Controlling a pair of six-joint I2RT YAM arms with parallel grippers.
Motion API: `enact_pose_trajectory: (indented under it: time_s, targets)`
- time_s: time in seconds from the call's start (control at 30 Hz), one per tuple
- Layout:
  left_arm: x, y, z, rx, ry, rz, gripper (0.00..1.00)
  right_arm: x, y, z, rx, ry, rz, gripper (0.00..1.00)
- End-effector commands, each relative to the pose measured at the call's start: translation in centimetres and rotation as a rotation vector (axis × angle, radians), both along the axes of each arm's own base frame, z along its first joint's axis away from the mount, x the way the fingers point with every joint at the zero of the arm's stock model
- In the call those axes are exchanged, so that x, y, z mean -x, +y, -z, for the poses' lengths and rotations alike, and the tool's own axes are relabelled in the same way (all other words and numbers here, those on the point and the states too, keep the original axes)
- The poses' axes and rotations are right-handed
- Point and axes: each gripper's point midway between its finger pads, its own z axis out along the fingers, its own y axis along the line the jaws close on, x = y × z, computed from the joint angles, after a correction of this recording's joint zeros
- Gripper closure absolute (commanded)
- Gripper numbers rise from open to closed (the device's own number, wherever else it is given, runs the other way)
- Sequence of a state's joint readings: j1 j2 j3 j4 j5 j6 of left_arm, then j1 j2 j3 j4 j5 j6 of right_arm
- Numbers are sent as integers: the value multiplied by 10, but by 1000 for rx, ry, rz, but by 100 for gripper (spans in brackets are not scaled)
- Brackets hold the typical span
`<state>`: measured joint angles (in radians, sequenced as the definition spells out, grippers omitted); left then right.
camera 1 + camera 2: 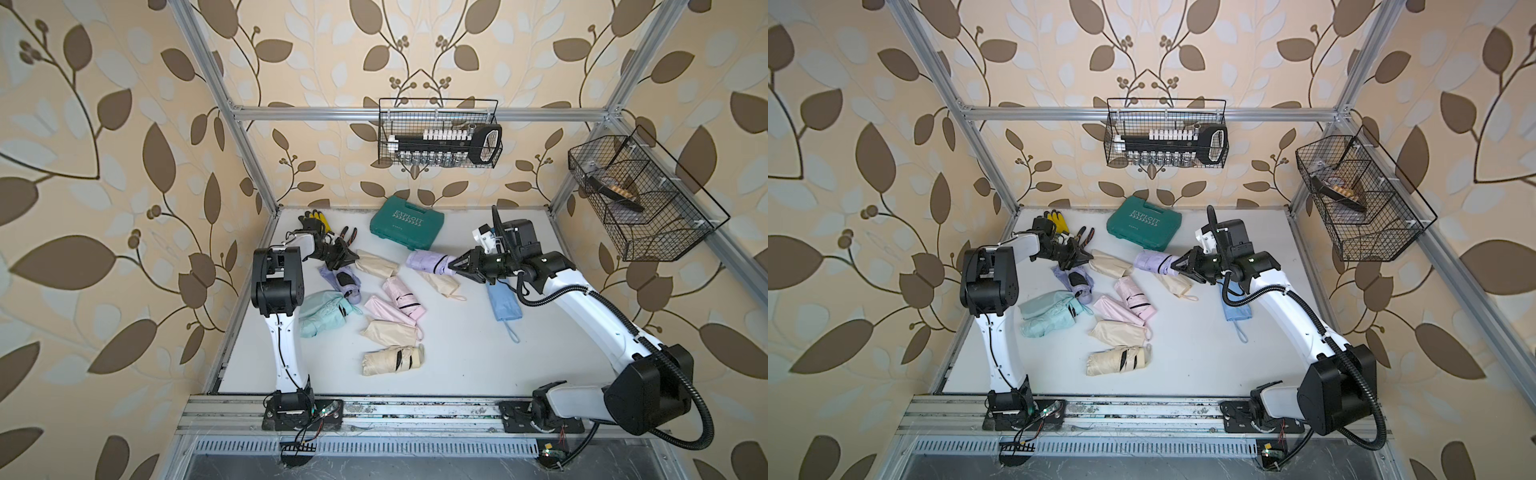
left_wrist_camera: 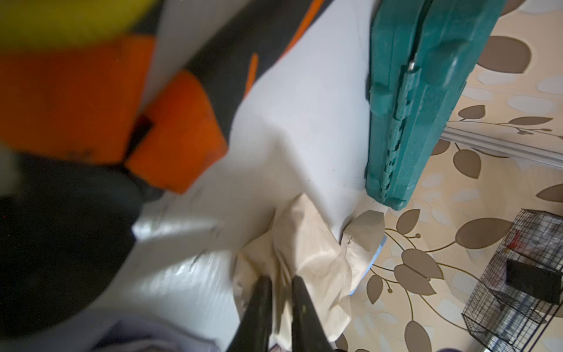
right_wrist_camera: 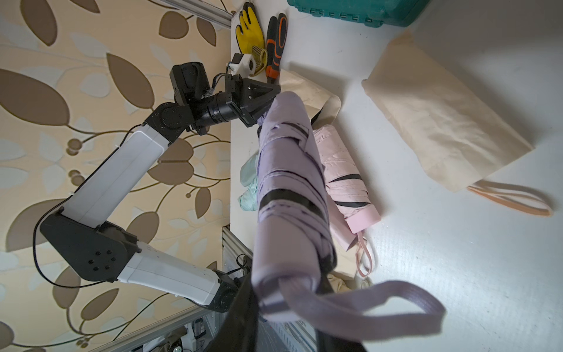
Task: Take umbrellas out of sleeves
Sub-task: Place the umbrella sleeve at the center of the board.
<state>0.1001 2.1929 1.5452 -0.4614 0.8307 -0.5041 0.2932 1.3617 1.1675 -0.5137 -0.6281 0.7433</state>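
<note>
Right claw: clamped on the lilac umbrella, lifted, far centre.
Left claw: far left, at a cream sleeve; cannot tell whether it grips.
Open room: table bare near right.
Count: three cream sleeves, one cream umbrella.

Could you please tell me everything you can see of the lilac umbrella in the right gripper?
The lilac umbrella is folded short and out of any sleeve. Its bunched fabric pleats are bound by a black strap, and it has a smooth stubby handle with a lilac wrist loop hanging free. The right gripper is shut on its handle end, holding it roughly level and seemingly off the table. Nothing else seems to touch it. A cream sleeve lies just below.
</note>
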Motion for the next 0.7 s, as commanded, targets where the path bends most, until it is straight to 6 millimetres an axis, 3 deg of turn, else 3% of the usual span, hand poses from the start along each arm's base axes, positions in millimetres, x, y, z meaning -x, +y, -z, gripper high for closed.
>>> enact_pose_trajectory:
  time_s: [0.0,0.2,0.43,0.67]
  targets:
    - [-4,9,-10,-14,-10,-20,68,-15,10,-33,-73,-102,-26,90]
    - [4,12,-30,-25,-28,-39,43,-37,21,-26,-124,-85,-16,90]
    - [24,11,-66,-12,-69,-76,34,-68,39,-19,-150,-85,-29,90]
    - [57,0,-104,-19,-124,-85,29,-100,66,0,-147,-71,-49,91]
